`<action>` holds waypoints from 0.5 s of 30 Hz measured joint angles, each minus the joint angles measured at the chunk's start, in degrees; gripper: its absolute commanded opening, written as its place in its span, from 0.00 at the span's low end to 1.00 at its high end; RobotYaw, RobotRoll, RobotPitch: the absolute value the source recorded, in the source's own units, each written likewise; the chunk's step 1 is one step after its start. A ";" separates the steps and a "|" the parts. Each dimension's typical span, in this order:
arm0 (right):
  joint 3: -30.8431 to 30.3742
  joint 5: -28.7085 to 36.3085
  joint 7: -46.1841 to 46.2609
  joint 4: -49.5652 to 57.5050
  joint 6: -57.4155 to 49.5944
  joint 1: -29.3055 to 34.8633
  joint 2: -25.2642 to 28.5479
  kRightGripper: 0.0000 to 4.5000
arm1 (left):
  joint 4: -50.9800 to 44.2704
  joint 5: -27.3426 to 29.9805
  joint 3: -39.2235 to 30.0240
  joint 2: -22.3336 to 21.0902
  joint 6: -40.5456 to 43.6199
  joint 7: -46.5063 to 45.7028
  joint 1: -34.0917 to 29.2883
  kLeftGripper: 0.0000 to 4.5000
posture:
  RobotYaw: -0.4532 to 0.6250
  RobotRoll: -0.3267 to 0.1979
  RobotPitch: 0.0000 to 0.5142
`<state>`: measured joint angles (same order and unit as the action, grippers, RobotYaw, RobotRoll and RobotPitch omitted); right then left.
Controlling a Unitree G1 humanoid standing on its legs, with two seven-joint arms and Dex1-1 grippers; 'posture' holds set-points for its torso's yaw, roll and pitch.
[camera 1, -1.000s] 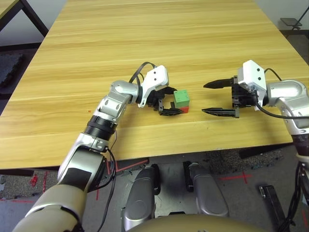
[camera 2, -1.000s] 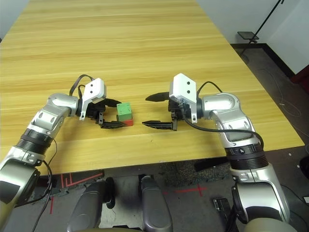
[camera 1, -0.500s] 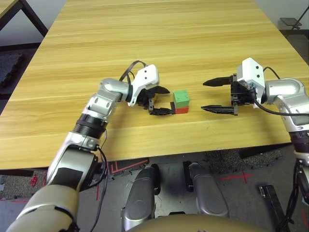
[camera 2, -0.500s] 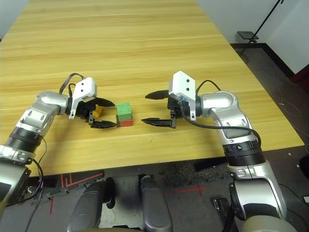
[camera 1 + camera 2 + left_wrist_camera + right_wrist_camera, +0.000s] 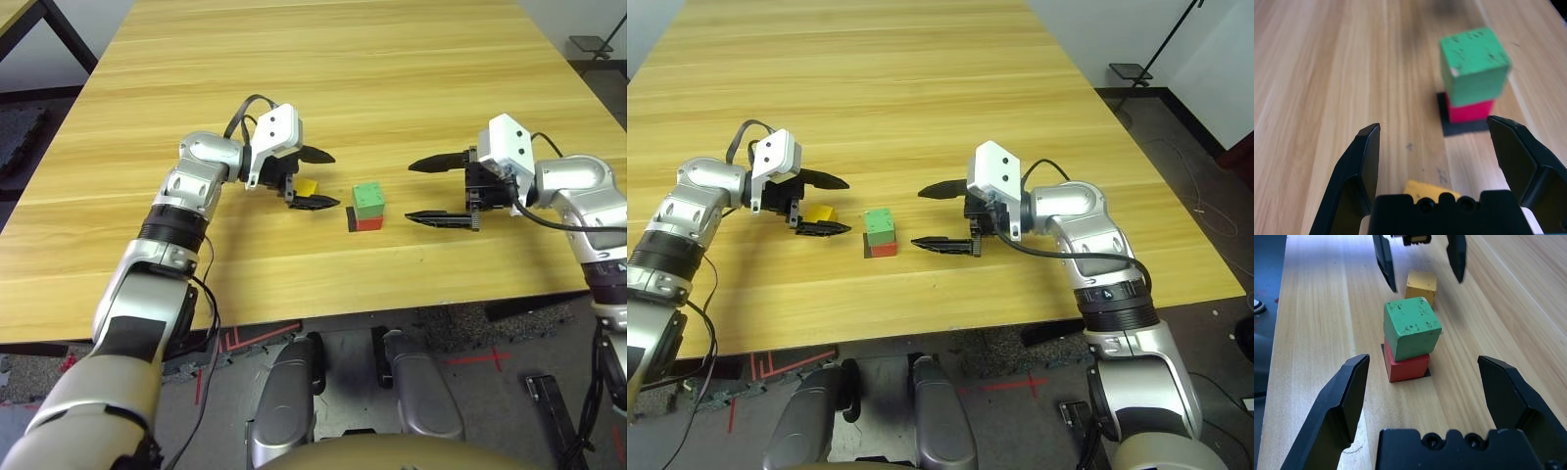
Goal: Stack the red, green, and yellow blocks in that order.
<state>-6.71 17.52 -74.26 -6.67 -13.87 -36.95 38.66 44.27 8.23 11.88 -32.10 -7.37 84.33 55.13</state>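
Green block (image 5: 368,196) is stacked on red block (image 5: 368,222); yellow block (image 5: 307,187) is framed by the released left end effector (image 5: 318,179). Right end effector (image 5: 425,190) is spread wide, empty.

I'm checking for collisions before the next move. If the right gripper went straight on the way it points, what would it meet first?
Probably the green block, stacked on the red block. In the right wrist view both sit centred ahead of the open right gripper, with bare table between. The height is hard to judge, so it might meet the red one.
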 measured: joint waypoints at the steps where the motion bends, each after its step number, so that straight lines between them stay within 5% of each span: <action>1: -0.03 -0.07 -0.03 0.00 0.00 0.00 0.00 1.00 | 1.77 -0.75 0.00 -0.50 -1.58 1.01 0.67 0.99 | 0.59 0.66 0.36; 15: -0.04 -0.51 -0.03 1.25 -0.45 0.13 -0.01 1.00 | 20.24 -6.27 -0.69 1.64 -14.42 0.13 6.02 0.99 | 0.56 0.65 0.36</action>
<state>-6.74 17.01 -74.29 -5.42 -14.32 -36.82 38.65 64.52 1.96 11.19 -30.45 -21.79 84.46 61.15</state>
